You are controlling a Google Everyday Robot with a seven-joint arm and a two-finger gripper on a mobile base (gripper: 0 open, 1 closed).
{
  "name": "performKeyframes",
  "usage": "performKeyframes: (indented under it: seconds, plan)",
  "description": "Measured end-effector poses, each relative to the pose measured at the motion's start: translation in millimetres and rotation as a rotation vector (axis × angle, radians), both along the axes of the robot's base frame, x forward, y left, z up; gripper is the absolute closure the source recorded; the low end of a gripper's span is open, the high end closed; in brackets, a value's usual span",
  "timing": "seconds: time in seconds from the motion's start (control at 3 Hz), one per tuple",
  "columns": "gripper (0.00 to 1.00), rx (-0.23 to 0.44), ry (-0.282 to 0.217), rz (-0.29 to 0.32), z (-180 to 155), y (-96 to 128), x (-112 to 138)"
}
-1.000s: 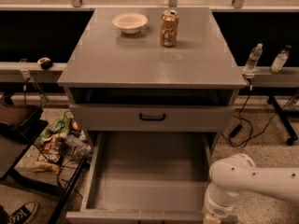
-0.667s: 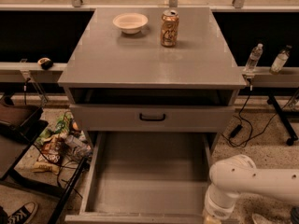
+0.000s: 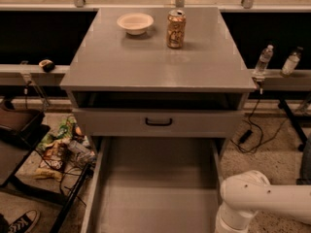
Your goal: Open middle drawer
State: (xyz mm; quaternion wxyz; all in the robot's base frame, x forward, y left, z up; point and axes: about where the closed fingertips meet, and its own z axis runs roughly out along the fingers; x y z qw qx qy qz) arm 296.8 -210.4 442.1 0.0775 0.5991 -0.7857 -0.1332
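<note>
The middle drawer (image 3: 155, 193) is pulled far out toward the camera, and its plain grey inside shows with nothing in it. Its front and handle are out of view below the bottom edge. Above it is the upper drawer front (image 3: 107, 123) with a black handle (image 3: 158, 122). My white arm (image 3: 262, 203) shows at the bottom right, beside the open drawer's right side rail. My gripper is out of view below the bottom edge.
A bowl (image 3: 135, 22) and a drink can (image 3: 176, 29) stand on the grey cabinet top (image 3: 155, 62). Two bottles (image 3: 263, 61) stand on the ledge at the right. Clutter and cables (image 3: 58, 147) lie on the floor at the left, with a shoe (image 3: 19, 222) at the bottom left.
</note>
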Motion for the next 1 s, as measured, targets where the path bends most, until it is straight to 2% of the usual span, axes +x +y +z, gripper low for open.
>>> performKeyframes:
  seconds: [0.33,1.0]
  plan:
    - [0.83,0.012,0.052,0.025,0.7,1.0,-27.6]
    - [0.36,0.012,0.052,0.025,0.7,1.1,-27.6]
